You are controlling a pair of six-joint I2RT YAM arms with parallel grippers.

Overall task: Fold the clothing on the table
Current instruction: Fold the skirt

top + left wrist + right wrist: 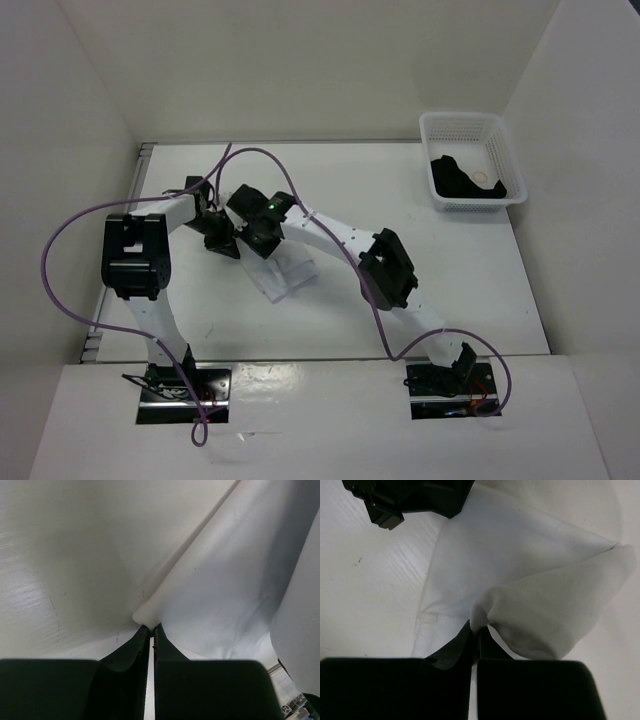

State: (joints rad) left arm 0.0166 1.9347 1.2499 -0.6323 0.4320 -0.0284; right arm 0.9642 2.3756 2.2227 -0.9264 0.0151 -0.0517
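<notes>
**Top view.** The white clothing (288,272) lies on the table (480,285), left of centre. The left gripper (222,238) and right gripper (256,238) stand close together over its far-left end, which the arms hide. A lattice basket (462,119) holding a black garment (465,180) sits at the far right, well apart.

**Left wrist view.** The jaws are pressed together on one corner tip of the cloth. From there the fabric spreads up and away in a smooth sheet.

**Right wrist view.** The jaws are pinched on a bunched fold, which is raised above a flat layer on the table. A hem line shows in that flat layer.

**Hazards.**
- Both holds are at the very fingertips on thin fabric, so a sideways pull could slip a corner free.
- The right pinch looks bunched and may have gathered more than one layer, which would skew the fold.
- The wrists are nearly touching, so a crossing move risks contact.
- Dragging could shift the flat layer.

**Orientation.** The visible cloth runs as a band from under the grippers toward the near right. I judge its long axis to be that diagonal, though the hidden end leaves this uncertain.
</notes>
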